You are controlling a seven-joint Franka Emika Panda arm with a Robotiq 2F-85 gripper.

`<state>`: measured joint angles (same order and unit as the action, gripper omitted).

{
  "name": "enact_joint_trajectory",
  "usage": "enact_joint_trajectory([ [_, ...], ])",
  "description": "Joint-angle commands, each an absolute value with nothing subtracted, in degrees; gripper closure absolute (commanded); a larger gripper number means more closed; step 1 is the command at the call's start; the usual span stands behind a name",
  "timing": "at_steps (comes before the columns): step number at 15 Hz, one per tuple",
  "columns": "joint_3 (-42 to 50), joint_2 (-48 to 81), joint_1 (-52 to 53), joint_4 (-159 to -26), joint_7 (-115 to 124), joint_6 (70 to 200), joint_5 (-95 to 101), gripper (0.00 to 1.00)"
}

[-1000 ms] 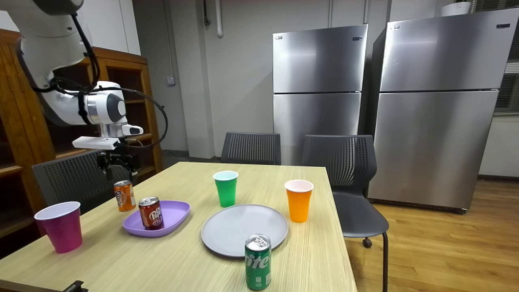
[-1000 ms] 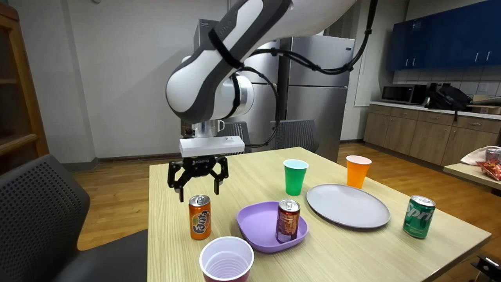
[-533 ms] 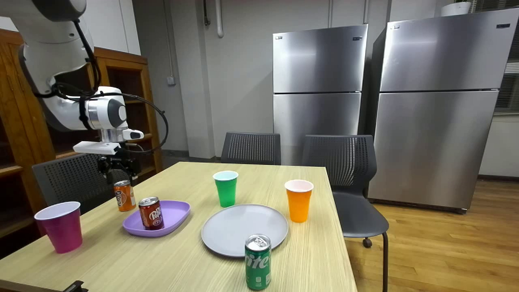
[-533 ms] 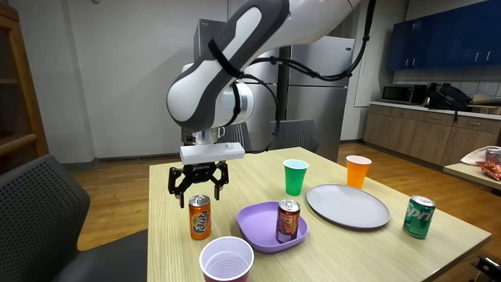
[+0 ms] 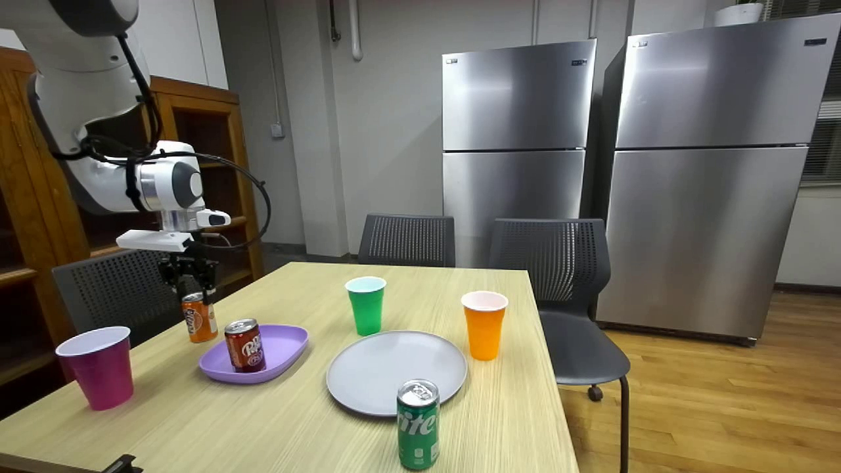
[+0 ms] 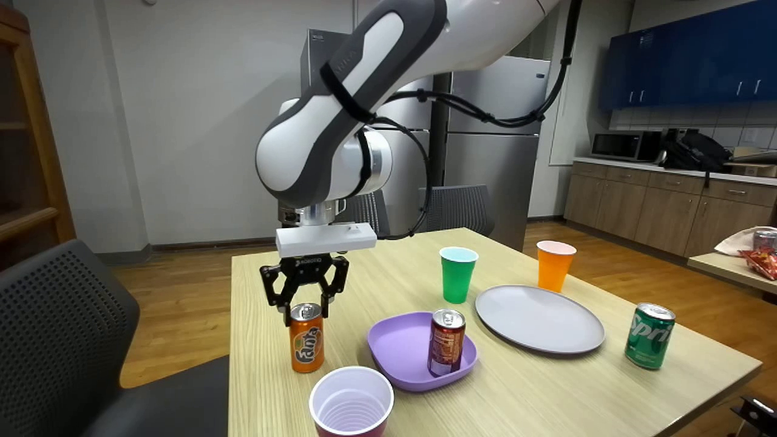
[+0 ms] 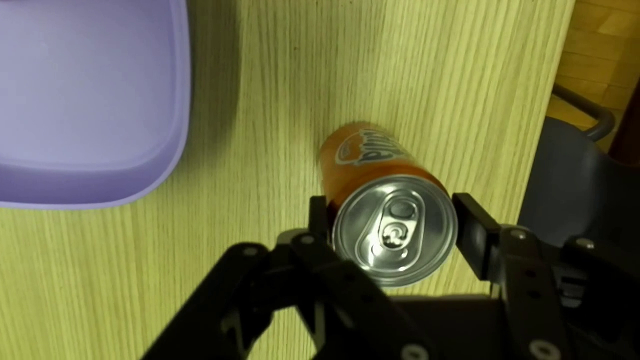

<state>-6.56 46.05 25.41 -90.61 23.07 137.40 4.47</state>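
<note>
The gripper (image 6: 306,312) has its jaws drawn in to about the width of the orange can (image 6: 307,346), one finger against each side near its top; how firmly they press cannot be told. The can stands upright on the table (image 6: 267,394), close to the edge and near, but not touching, the lavender dish (image 6: 391,349). Because the hold sits so high, a weak or off-centre squeeze could let the smooth, round metal slip or pivot, and too hard a one might dent its thin wall. A low sideways swing could knock the dark red can (image 6: 446,349) in the dish or the plum cup (image 5: 104,374). The dish is a shallow, rounded square, seemingly plastic, as are the tapering cups: the plum one, the green cup (image 6: 458,279) and the orange cup (image 6: 553,270). Between these last two and the glossy green can (image 6: 650,337) lies a flat, round, matte grey plate (image 6: 540,321). The tabletop shows pale, straight wood grain; a dark chair (image 6: 57,315) beside it has a perforated back.
</note>
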Motion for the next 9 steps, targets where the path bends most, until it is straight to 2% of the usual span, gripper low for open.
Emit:
enact_joint_trajectory([
  [1,-6.0,46.3,26.4,-89.8,22.8,138.0,4.4,0.62],
  [9,-5.1,40.8,26.6,-90.1,22.5,131.2,5.5,0.62],
])
